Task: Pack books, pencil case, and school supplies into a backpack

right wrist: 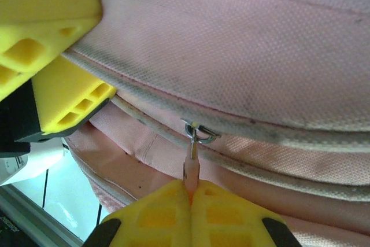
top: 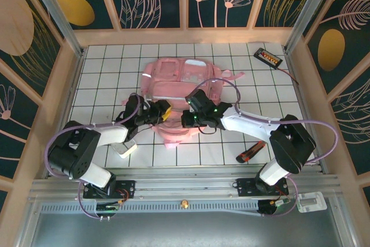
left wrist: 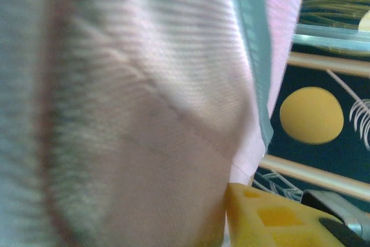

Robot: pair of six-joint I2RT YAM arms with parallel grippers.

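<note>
Pink fabric is seen across the middle of the white tiled table (top: 110, 79): the backpack (top: 173, 76) is laid flat there, and both arms are set over it.

The left gripper (top: 164, 111) is placed over the middle of the backpack, just left of centre. In the right wrist view its two yellow fingers (right wrist: 52, 4) are seen close together, with the grey-piped rim of the backpack pinched between them. In the left wrist view the woven fabric is pressed right up against the lens, beside one yellow fingertip (left wrist: 272, 218).

The right gripper (top: 186, 121) is placed over the backpack's middle, just right of the left one. Its jaws are closed tight, pad against pad, and the thin pink zipper pull (right wrist: 191, 169) is clamped between them. The pull is hung from a small metal slider (right wrist: 199, 131) on the backpack's zip line.

A red-and-black pen-like item (top: 251, 152) is laid on the tiles to the near right of the backpack, apart from it. A flat black device (top: 267, 56) with orange buttons is laid beyond the backpack's far-right corner.
</note>
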